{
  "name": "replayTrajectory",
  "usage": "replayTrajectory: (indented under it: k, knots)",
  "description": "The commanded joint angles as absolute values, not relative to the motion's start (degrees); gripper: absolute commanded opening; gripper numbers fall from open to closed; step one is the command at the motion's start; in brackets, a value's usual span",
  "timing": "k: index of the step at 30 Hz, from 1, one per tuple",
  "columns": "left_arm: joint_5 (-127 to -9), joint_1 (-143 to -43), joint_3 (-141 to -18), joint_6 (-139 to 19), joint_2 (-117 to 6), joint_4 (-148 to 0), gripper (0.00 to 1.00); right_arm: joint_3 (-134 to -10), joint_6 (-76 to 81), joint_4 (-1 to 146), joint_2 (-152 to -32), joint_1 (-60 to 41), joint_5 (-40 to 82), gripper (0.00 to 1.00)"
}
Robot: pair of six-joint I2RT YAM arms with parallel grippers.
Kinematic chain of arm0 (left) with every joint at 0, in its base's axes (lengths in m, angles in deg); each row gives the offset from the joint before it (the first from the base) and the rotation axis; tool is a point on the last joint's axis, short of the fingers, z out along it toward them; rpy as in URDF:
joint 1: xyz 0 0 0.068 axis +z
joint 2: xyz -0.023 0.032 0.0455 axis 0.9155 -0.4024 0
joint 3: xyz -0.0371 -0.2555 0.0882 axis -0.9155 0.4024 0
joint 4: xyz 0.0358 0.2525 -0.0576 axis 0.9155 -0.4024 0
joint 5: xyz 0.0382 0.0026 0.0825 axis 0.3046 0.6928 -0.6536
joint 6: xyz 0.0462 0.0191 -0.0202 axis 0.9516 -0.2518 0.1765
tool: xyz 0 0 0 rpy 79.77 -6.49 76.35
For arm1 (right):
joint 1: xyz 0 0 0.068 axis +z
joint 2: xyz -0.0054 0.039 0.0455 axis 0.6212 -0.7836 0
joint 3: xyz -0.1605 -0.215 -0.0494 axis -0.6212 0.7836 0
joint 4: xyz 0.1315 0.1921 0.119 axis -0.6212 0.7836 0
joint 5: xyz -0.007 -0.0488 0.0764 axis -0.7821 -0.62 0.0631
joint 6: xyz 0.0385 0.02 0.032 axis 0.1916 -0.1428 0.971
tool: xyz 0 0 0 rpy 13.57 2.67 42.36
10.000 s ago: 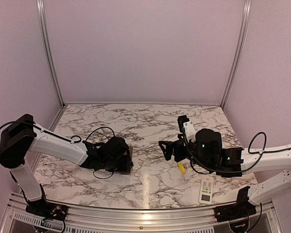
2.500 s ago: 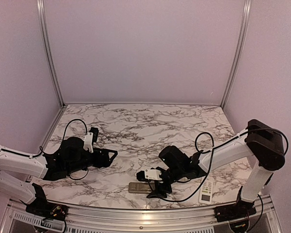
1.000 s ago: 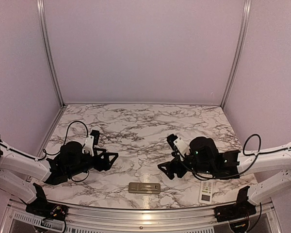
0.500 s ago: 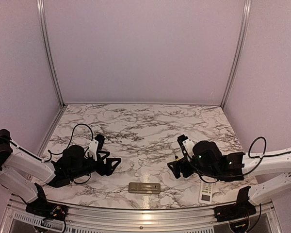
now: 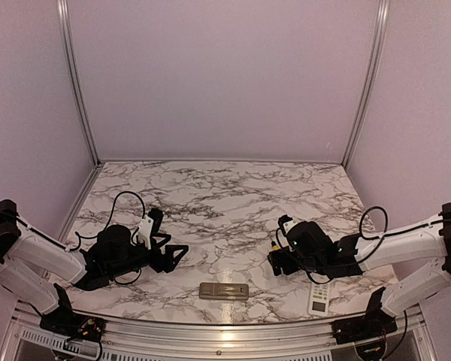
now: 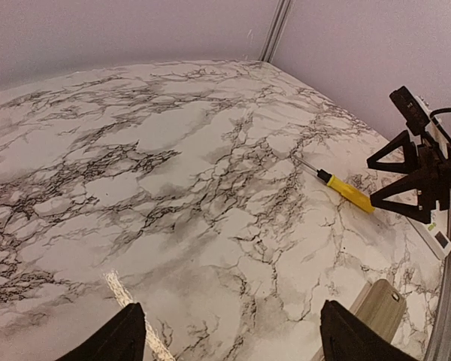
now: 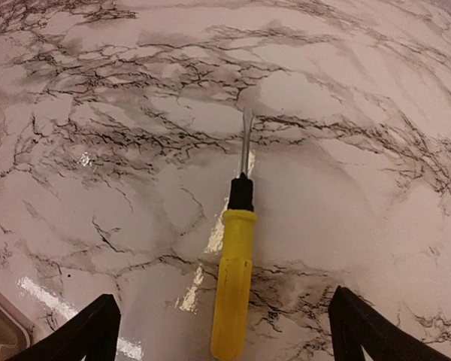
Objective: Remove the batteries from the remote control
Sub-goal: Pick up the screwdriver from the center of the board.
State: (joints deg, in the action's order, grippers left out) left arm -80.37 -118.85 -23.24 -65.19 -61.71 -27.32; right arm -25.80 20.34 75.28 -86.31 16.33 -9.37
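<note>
**Open fingers over marble, batteries out of sight**

Pale lilac wall panels (image 5: pixel 225 75) close in the cell on three sides, joined at the back corners by aluminium posts (image 5: pixel 77 83). The floor of the cell is a white marble-pattern table (image 5: pixel 225 195) with dark grey veins, and it shines where the light strikes near the front edge.

The left arm (image 5: pixel 45 252) lies low along the left side and the right arm (image 5: pixel 398 241) lies low along the right, their wrists turned toward each other. The left gripper (image 5: pixel 177 256) hangs well above bare marble, its fingers (image 6: pixel 120 342) spread wide and empty. The right gripper (image 6: pixel 387 178) is likewise released and holds nothing. Its wrist view shows a yellow-handled screwdriver (image 7: pixel 233 286) flat on the table between the spread fingers, which stand clear of the handle on both sides, the blade pointing away toward the back.

A tan remote (image 5: pixel 224 290) lies flat near the front edge, between the two grippers and touched by neither. A white remote (image 5: pixel 319 298) with a small display lies by the right arm's base.

The batteries cannot be made out in any view; whether they sit inside a remote cannot be told.
</note>
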Motion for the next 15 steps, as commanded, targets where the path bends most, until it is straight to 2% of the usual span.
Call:
replayTrajectory:
  k: [1,15]
  knots:
    - [-79.7,-119.0,-23.5,-64.1,-62.5,-25.6,0.83,-25.9,20.3,70.3,-88.0,14.9,-6.9,0.93]
    - [-79.1,-119.1,-23.4,-64.3,-62.9,-25.3,0.83,-25.4,19.9,67.1,-92.3,13.3,-4.3,0.81]
